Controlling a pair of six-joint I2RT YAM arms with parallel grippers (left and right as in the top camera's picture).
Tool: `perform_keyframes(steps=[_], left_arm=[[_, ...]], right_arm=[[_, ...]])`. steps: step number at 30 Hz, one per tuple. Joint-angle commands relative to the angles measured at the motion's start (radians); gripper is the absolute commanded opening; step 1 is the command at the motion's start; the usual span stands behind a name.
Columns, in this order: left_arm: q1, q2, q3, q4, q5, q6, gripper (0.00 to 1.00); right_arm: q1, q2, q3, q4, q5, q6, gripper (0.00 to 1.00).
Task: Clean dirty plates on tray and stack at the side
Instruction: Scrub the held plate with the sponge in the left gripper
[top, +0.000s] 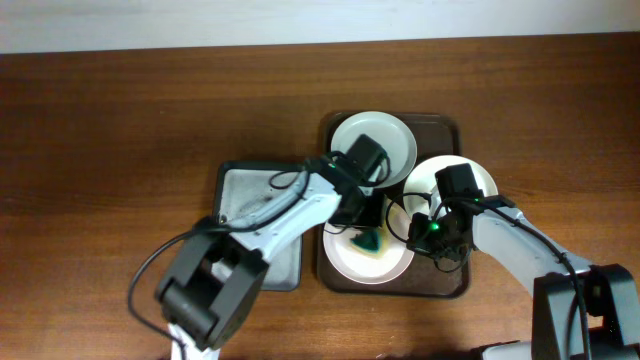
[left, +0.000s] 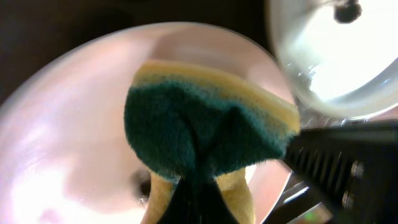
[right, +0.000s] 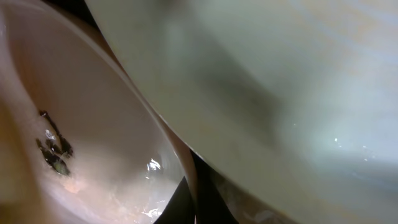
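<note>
Three white plates lie on the dark brown tray (top: 445, 285): a far plate (top: 385, 135), a right plate (top: 470, 172) and a near plate (top: 345, 258). My left gripper (top: 366, 228) is shut on a green and yellow sponge (top: 369, 241) and presses it onto the near plate. In the left wrist view the sponge (left: 205, 118) covers the middle of that plate (left: 62, 137). My right gripper (top: 424, 236) is shut on the near plate's right rim (right: 186, 168). Black stains (right: 53, 149) show inside that plate. The right plate (right: 286, 93) overlaps above it.
A smaller grey metal tray (top: 245, 195) sits left of the brown tray, under my left arm. Another plate (left: 336, 62) with a black mark shows at the top right of the left wrist view. Bare wooden table (top: 110, 150) lies all around.
</note>
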Motion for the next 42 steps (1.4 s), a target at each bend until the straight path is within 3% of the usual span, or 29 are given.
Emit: perform_keyframes(steps=[1, 5, 7, 13, 19, 21, 23, 27, 29, 35, 38, 42], left_arm=[[-0.023, 0.086, 0.011, 0.043, 0.111, -0.066, 0.00], [-0.019, 0.187, 0.011, 0.037, 0.103, -0.075, 0.00], [-0.011, 0.217, 0.011, 0.002, 0.030, -0.075, 0.00], [0.006, 0.171, 0.012, -0.219, -0.488, -0.071, 0.00], [0.006, 0.154, 0.012, -0.328, -0.779, -0.071, 0.00], [0.006, 0.154, 0.019, -0.315, -0.738, -0.071, 0.00], [0.006, 0.154, 0.019, -0.275, -0.606, -0.071, 0.00], [0.005, 0.154, 0.019, -0.091, -0.046, -0.071, 0.00], [-0.007, 0.154, 0.019, 0.015, 0.108, -0.072, 0.00], [-0.043, 0.154, 0.019, 0.046, 0.124, -0.071, 0.00], [-0.048, 0.154, 0.019, 0.028, 0.119, -0.004, 0.00], [0.001, 0.147, 0.024, -0.092, -0.019, 0.005, 0.00]], right_arm=[[-0.014, 0.023, -0.006, -0.006, 0.094, 0.027, 0.04], [-0.014, 0.023, -0.006, -0.014, 0.093, 0.027, 0.04], [-0.014, 0.023, -0.006, -0.017, 0.093, 0.027, 0.04], [-0.014, 0.023, -0.006, -0.018, 0.094, 0.031, 0.04], [-0.014, 0.023, -0.006, -0.022, 0.094, 0.072, 0.04], [-0.014, 0.023, -0.006, -0.025, 0.094, 0.072, 0.04], [-0.014, 0.023, -0.006, -0.026, 0.094, 0.071, 0.04], [-0.014, 0.023, -0.006, -0.029, 0.094, 0.071, 0.04], [-0.014, 0.023, -0.006, -0.030, 0.094, 0.070, 0.04], [-0.014, 0.023, -0.006, -0.030, 0.094, 0.068, 0.04], [-0.014, 0.023, -0.006, -0.032, 0.094, 0.068, 0.04], [-0.014, 0.023, -0.006, -0.045, 0.094, 0.066, 0.04]])
